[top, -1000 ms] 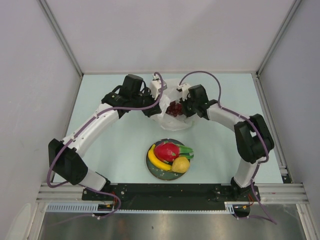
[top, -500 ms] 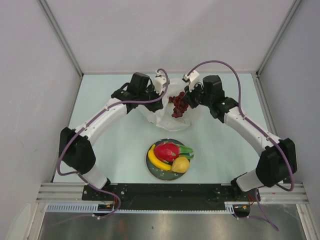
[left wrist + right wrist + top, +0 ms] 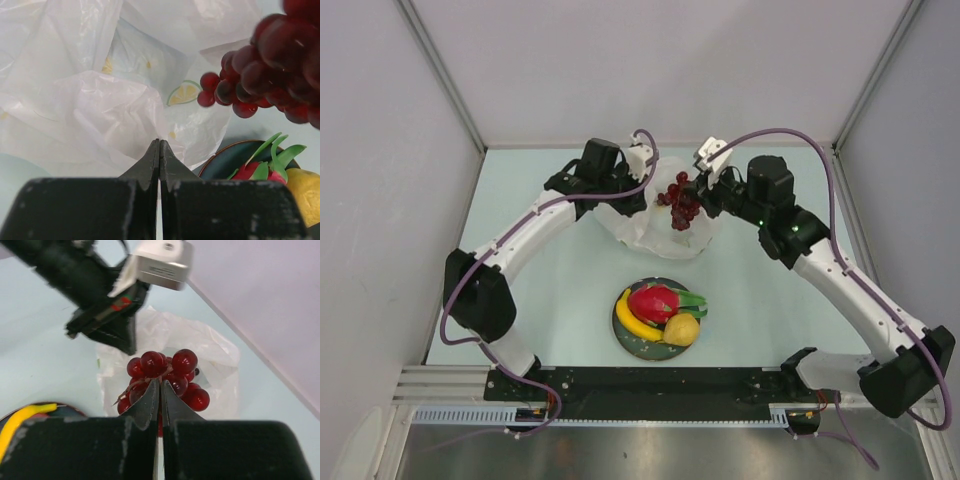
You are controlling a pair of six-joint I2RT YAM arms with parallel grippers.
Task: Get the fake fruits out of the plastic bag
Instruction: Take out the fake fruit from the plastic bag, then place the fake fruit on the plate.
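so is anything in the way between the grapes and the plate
Nothing visible. The grapes hang from the right fingers above the bag, with only table between bag and plate. The plate already holds three fruits, so room is tight.

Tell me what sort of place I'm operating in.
Probably a lab robot test cell, not a home: bare white panel walls in metal framing, two arms bolted to a rail along the table, toy fruit on a plate.

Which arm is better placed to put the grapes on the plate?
Right. The right gripper is shut on the grape bunch above the plastic bag; the left gripper pinches the bag, probably to steady it.
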